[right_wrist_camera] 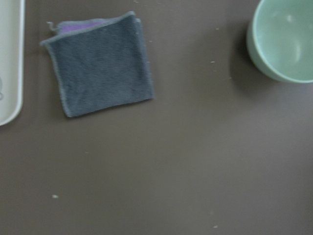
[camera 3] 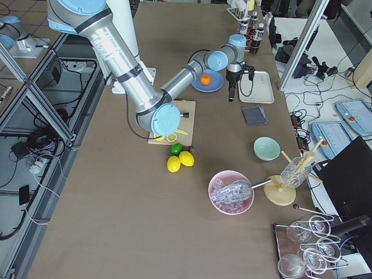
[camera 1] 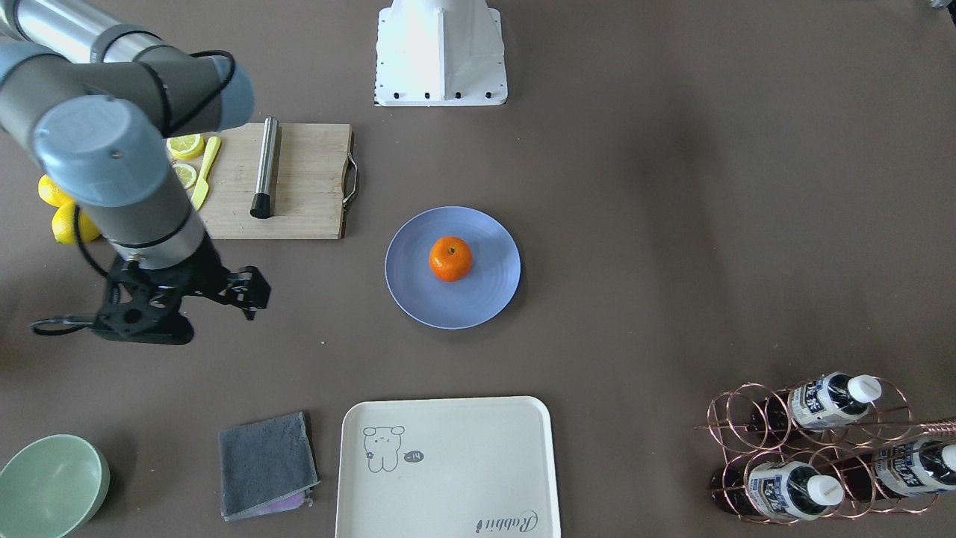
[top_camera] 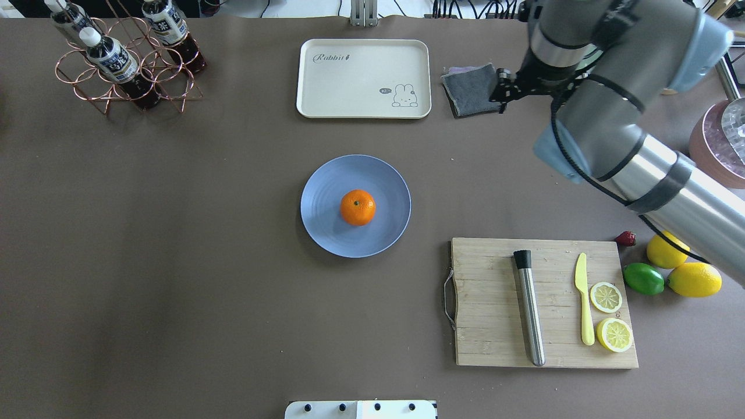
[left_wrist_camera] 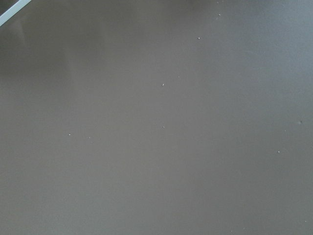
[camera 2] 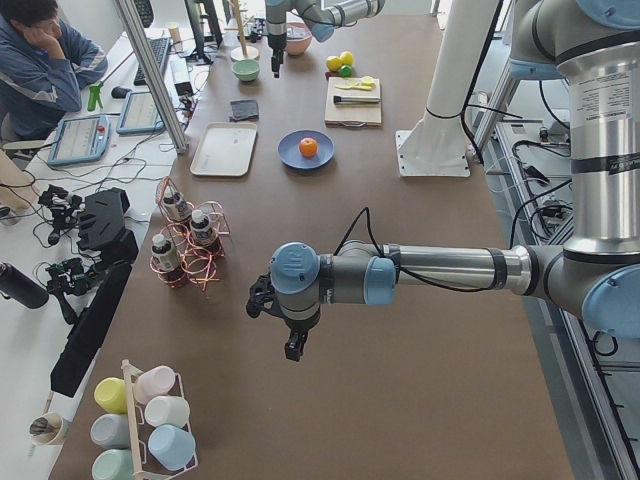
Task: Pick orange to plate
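Observation:
The orange [camera 1: 450, 258] rests near the middle of the periwinkle-blue plate [camera 1: 411, 288], apart from both grippers; it also shows in the overhead view as orange [top_camera: 357, 207] on plate [top_camera: 326, 233]. My right gripper [camera 1: 252, 297] hangs over bare table well to the plate's side, between the cutting board and the grey cloth, and its fingers look open with nothing between them. My left gripper [camera 2: 293, 348] shows only in the exterior left view, far from the plate over bare table. I cannot tell whether it is open or shut.
A cream rabbit tray [camera 1: 448, 467], grey cloth [camera 1: 267, 465] and pale green bowl [camera 1: 51, 486] lie along the operators' edge. The cutting board [camera 1: 299, 209] holds a steel muddler, yellow knife and lemon slices, with lemons [top_camera: 692, 278] and a lime beside it. A copper bottle rack [camera 1: 821, 448] stands at one corner.

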Controlling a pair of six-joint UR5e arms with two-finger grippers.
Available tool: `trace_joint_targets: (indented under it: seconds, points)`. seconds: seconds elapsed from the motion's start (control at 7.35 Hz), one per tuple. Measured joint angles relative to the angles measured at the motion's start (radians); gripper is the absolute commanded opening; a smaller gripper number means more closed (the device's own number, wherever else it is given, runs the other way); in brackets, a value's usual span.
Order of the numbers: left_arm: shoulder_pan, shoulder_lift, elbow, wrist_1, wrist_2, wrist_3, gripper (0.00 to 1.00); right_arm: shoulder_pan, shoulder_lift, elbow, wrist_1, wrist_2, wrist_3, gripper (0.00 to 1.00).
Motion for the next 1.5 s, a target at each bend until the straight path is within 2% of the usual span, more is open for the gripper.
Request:
trace_joint_targets:
  seconds: [0.41,0.82,1.09,1.5]
  points:
    - [0.0,0.0,0.001,0.001,0.001,-0.001,0.99,0.308,-0.3,0.045,0.006,0.146,-0.593,1.0]
    - [0.0,-0.002,0.0,0.001,0.002,-0.001,0.99,0.532,-0.499,0.018,0.006,0.183,-0.97,1.0]
    - [0.0,-0.003,0.0,0.001,0.003,-0.001,0.99,0.612,-0.583,0.011,0.008,0.186,-1.041,1.0]
    - [0.0,-0.006,0.005,0.0,0.009,-0.003,0.99,0.634,-0.612,-0.005,0.009,0.181,-1.045,1.0]
